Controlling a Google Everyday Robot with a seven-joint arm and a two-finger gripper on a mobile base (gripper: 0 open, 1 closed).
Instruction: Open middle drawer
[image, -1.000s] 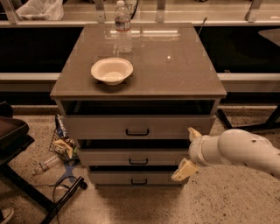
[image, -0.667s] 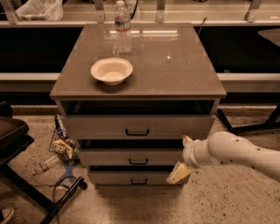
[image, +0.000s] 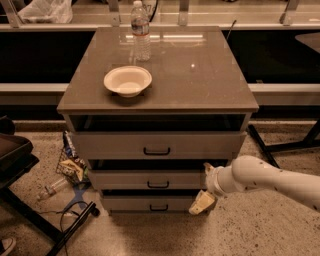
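The middle drawer is the second of three grey fronts in the cabinet, low and flat, with a small black bar handle. A dark gap shows above it. My gripper comes in from the right on a white arm and sits at the right end of the middle drawer's front, well right of the handle. It is open: one cream finger hangs down by the lowest drawer, the other is up near the middle drawer's top corner. The taller top drawer is above.
A white bowl and a water bottle stand on the cabinet top. Litter and a wire basket lie on the floor at left, beside a black stand. A black table leg is at right.
My arm has reached further left and well down, bringing the gripper from beside the cabinet to the right end of the middle drawer's front. The drawers have not moved.
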